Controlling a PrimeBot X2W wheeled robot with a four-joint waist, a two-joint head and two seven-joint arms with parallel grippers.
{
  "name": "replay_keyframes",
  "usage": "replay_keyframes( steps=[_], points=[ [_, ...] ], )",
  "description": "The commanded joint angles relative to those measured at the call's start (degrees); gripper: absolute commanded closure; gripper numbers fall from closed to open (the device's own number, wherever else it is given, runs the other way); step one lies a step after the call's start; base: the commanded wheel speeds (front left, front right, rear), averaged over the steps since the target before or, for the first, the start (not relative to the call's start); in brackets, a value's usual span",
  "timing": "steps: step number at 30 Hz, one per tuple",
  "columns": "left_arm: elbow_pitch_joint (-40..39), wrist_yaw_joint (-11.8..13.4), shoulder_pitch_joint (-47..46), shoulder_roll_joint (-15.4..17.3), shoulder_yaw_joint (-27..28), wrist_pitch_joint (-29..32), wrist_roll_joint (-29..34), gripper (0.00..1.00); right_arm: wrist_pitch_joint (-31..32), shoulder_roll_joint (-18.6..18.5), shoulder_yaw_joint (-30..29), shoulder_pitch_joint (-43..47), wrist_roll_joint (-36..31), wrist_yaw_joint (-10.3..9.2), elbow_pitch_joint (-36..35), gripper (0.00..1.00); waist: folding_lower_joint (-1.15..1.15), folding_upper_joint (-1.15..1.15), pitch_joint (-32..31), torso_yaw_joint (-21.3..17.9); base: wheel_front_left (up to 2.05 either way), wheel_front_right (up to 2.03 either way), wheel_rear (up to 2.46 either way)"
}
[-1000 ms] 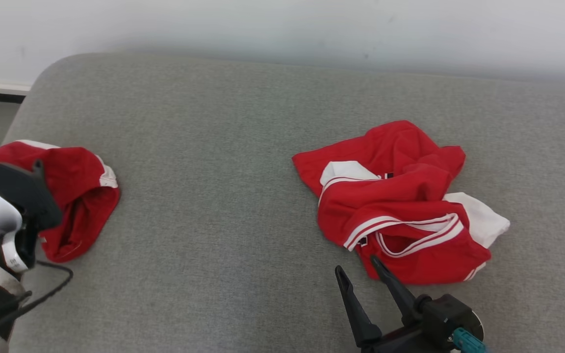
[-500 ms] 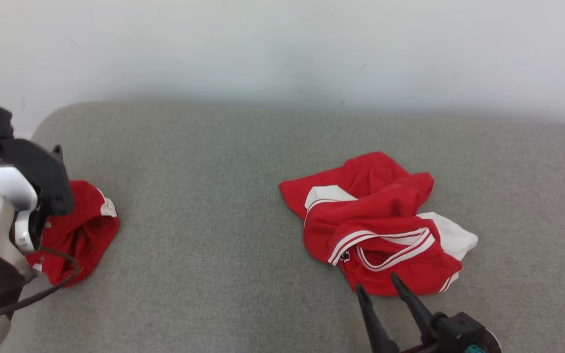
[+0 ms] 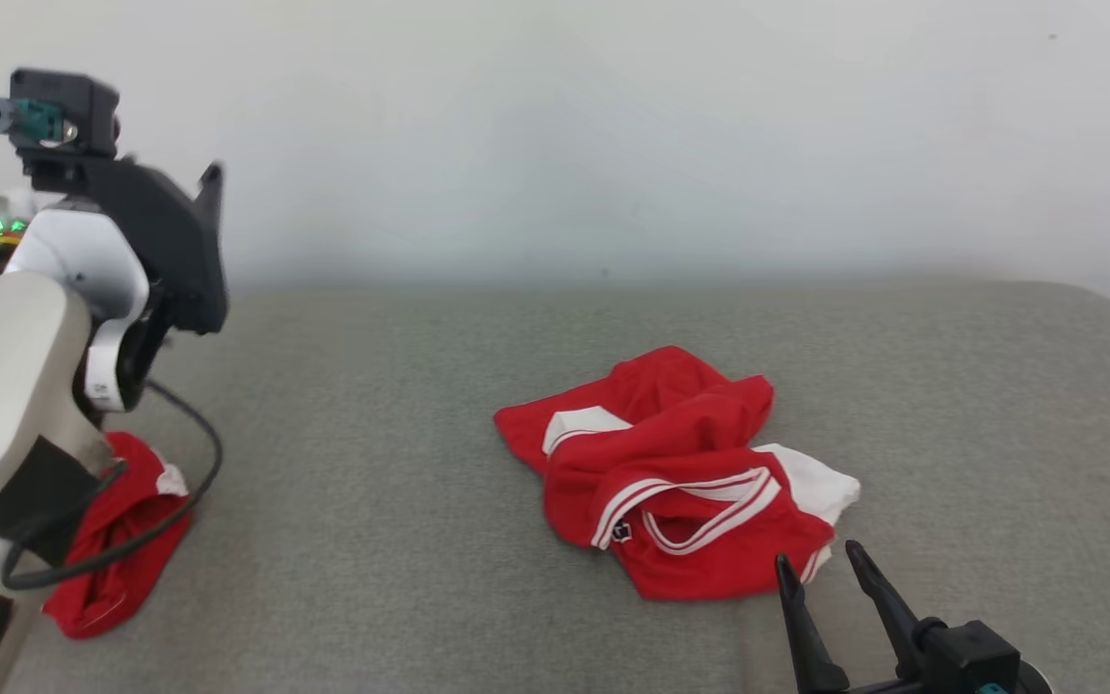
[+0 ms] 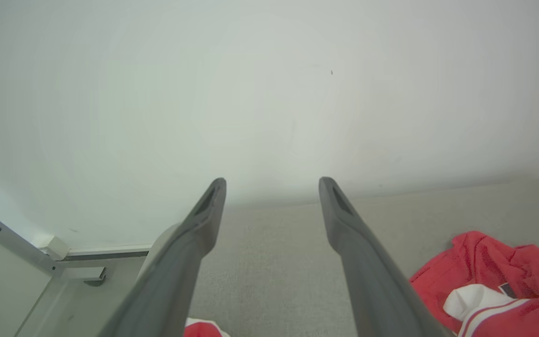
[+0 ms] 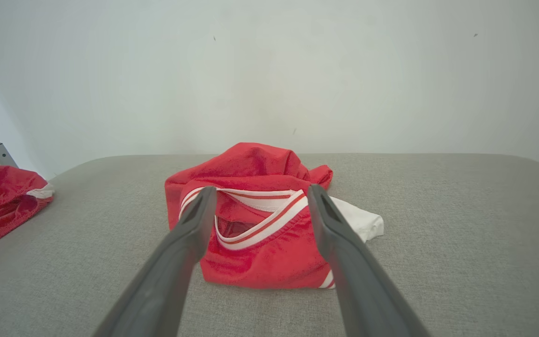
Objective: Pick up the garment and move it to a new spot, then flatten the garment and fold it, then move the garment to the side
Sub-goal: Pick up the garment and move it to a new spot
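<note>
A crumpled red garment [image 3: 671, 472] with white trim lies mid-surface on the grey cushion [image 3: 401, 424]. My right gripper [image 3: 820, 561] is open just in front of its near right edge, apart from it. In the right wrist view the garment [image 5: 251, 168] sits beyond the spread fingers of the right gripper [image 5: 260, 189]. My left gripper [image 3: 211, 178] is raised high at the left, above the cushion. In the left wrist view the left gripper [image 4: 272, 182] is open and empty, pointing at the pale wall, with the garment [image 4: 494, 276] at the lower right.
A second red garment [image 3: 117, 549] lies bunched at the cushion's left end, partly behind my left arm and its black cable [image 3: 170, 511]; it also appears in the right wrist view [image 5: 3, 201]. A pale wall [image 3: 613, 145] runs behind the cushion.
The head camera has tilted up, so the whole picture shifted. My left arm has lifted from the bunched red garment at the left to high above it. The right gripper stays open by the middle garment.
</note>
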Motion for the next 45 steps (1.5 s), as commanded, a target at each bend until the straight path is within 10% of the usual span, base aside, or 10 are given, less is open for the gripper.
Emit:
replay_keyframes(
  steps=[1, 14, 23, 45],
  points=[
    [-2.5, 0.7, 1.1, -0.6, 0.9, -1.8, -0.7, 0.0, -0.2, 0.1, -0.6, 0.2, -0.7, -0.12, -0.2, 0.0, 0.01, 0.0, -0.8, -2.4, 0.0, 0.0, 0.0],
    [-23.8, 11.9, 34.6, -6.0, 12.3, -33.0, -5.9, 0.0, 1.8, 0.1, -4.9, 0.6, -3.4, -0.12, -2.9, 0.0, 0.01, 0.0, -0.7, -9.8, 0.0, 0.0, 0.0],
    [-30.7, 14.0, 52.2, -9.6, 12.4, -37.4, 6.0, 0.0, 1.6, 0.1, -6.1, 1.1, -3.9, -0.13, -2.6, 0.0, 0.01, 0.0, -0.2, -7.7, 0.0, 0.0, 0.0],
    [-29.8, -2.6, 71.2, -22.8, 30.4, -37.4, 26.5, 0.0, -2.9, 0.1, -4.3, 1.5, -4.4, -0.13, 2.9, 0.0, 0.01, 0.0, -1.0, -1.3, 0.0, 0.0, 0.0]
  ],
)
